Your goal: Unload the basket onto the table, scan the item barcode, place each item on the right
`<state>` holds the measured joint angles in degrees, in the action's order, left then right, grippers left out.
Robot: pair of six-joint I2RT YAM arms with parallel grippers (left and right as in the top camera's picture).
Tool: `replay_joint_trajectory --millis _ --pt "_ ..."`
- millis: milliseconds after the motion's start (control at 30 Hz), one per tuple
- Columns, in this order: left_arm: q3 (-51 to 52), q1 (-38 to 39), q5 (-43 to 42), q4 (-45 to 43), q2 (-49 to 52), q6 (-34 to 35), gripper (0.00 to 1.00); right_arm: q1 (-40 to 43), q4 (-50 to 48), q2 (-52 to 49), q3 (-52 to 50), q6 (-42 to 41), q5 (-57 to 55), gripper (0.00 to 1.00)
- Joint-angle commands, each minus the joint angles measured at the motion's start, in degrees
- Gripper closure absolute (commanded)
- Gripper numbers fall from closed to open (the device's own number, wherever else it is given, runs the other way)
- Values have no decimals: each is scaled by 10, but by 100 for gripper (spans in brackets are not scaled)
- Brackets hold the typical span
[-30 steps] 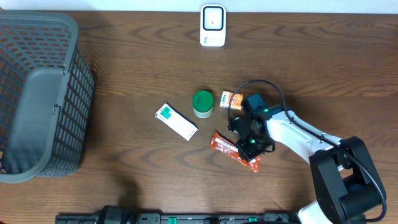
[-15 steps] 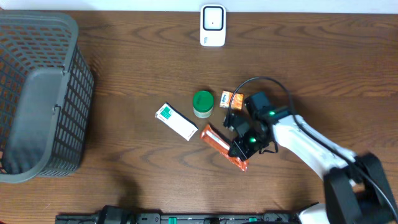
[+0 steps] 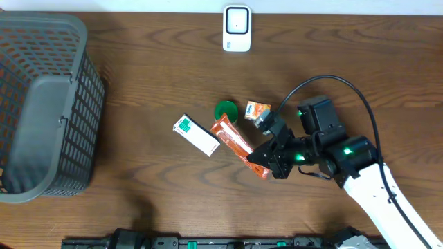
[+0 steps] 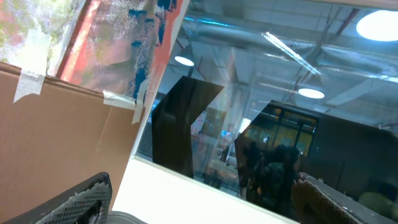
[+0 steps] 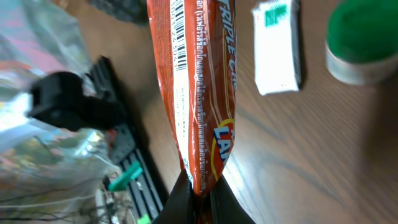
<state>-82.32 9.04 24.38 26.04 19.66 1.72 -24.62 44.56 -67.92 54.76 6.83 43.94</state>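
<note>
Right gripper (image 3: pixel 266 163) – jaws pressed together on one end of the orange snack packet (image 3: pixel 232 140). In the right wrist view the fingers (image 5: pixel 180 202) pinch the packet's crimped tip, and the rest of the packet (image 5: pixel 196 93) stretches straight out from them. A barcode (image 5: pixel 180 34) shows along one edge near the far end.

Change from a second ago: the packet then lay on the table (image 3: pixel 346 76) under the gripper, which stood just below the small orange box (image 3: pixel 257 110). The arm has since risen well above the table, and the packet now points away from the jaws up and to the left. In the overhead view its far end covers part of the green-lidded jar (image 3: pixel 223 108), which was fully visible before.

Beyond the packet's far end lies the white-and-green box (image 3: pixel 196 134), close beside the packet but apart from it. It has not moved, and neither have the jar and the small orange box. The white scanner (image 3: pixel 237 28) stands well beyond the jaws at the table's far edge, unmoved. The grey basket (image 3: pixel 41 104) sits farther off, at the left end.

Left gripper (image 4: pixel 205 208) – fingers (image 4: pixel 78 199) stand wide apart with nothing between them. Its camera faces windows and ceiling lights, not the table, and the gripper does not show in the overhead view.
</note>
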Motion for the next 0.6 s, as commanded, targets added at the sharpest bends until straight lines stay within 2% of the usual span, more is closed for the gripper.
replay_joint_trajectory --millis 0,133,300,433,567 --pt "14 -2 3 -9 1 7 7 -5 -36 4 7 -39 57 99" --pt "23 -2 3 -14 1 7 8 -5 -138 -3 7 -69 31 99" --pt "28 -2 3 -18 1 7 7 -4 -254 -40 9 -87 -94 99" --pt "28 -2 3 -18 1 7 8 1 -249 -141 81 -49 -210 99" --pt "33 -2 3 -19 1 7 8 1 -209 -257 206 -12 -320 99"
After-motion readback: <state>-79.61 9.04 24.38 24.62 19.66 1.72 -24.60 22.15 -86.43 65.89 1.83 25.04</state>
